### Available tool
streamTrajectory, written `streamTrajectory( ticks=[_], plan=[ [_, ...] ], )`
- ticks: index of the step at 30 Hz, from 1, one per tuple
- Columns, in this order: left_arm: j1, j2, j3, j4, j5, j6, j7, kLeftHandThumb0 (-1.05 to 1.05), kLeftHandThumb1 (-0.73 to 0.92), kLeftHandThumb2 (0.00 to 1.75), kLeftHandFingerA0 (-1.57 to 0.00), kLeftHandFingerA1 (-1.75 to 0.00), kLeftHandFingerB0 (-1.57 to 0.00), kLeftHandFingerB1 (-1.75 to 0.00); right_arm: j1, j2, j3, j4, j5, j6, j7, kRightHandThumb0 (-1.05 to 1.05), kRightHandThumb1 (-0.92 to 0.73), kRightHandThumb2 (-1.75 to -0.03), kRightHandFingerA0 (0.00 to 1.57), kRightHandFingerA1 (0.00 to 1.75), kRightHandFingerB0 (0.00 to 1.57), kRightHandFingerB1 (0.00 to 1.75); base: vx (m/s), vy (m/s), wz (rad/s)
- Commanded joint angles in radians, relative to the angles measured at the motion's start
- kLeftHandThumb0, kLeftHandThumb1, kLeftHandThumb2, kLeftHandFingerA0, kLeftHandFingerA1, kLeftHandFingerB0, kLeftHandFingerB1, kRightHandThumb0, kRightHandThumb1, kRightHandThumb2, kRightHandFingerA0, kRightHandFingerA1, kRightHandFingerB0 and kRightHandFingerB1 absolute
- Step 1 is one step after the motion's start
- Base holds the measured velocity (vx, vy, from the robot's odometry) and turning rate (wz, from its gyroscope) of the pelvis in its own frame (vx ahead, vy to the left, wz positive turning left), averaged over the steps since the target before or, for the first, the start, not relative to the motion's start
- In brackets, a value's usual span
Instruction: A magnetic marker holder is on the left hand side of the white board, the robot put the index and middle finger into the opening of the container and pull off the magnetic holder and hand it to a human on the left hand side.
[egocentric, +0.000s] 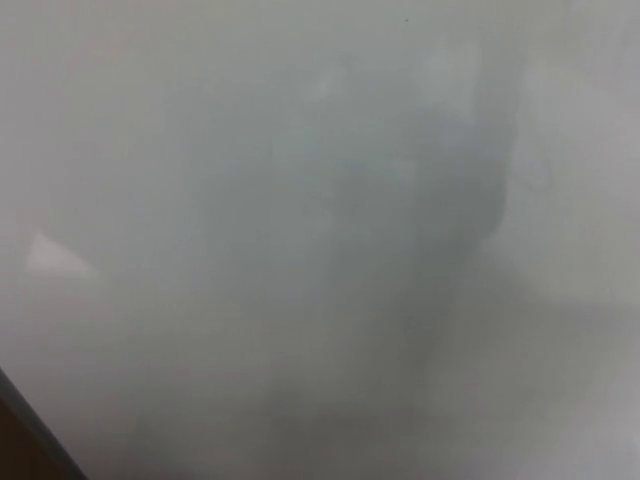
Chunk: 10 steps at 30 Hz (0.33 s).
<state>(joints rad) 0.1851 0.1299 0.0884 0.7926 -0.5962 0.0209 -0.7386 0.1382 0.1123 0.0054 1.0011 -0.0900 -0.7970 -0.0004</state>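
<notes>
The white board (320, 200) fills the frame, its dark edge (30, 430) at lower left, and neither robot hand shows.

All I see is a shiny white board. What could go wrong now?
1. Neither hand shows on the whiteboard, and the marker holder is not in view, so a reach might miss it.
2. The dark frame edge sits at the bottom left corner; an arm coming up there might bump it.

One white board (300, 150) fills the frame, with one dark frame edge (30, 430) at the lower left corner.
</notes>
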Motion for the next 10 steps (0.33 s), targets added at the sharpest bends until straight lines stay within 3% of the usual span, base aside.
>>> streamTrajectory(
  ticks=[1,10],
  plan=[
    [-0.04,0.039,0.011,0.137,0.195,-0.304,0.136,-0.63,0.44,0.76,-0.23,-0.47,-0.19,-0.4,-0.013,-0.037,0.028,0.039,-0.078,0.012,-0.1,-0.43,-0.69,-0.61,0.87,0.51,0.65,0.46,0.0,0.0,0.0],
    [-0.064,0.034,0.018,0.19,0.226,-0.37,0.142,-0.64,0.44,0.76,-0.24,-0.48,-0.19,-0.4,-0.026,-0.044,0.039,0.058,-0.088,-0.005,-0.121,-0.44,-0.7,-0.61,0.85,0.51,0.64,0.46,0.0,0.0,0.0]
  ],
)
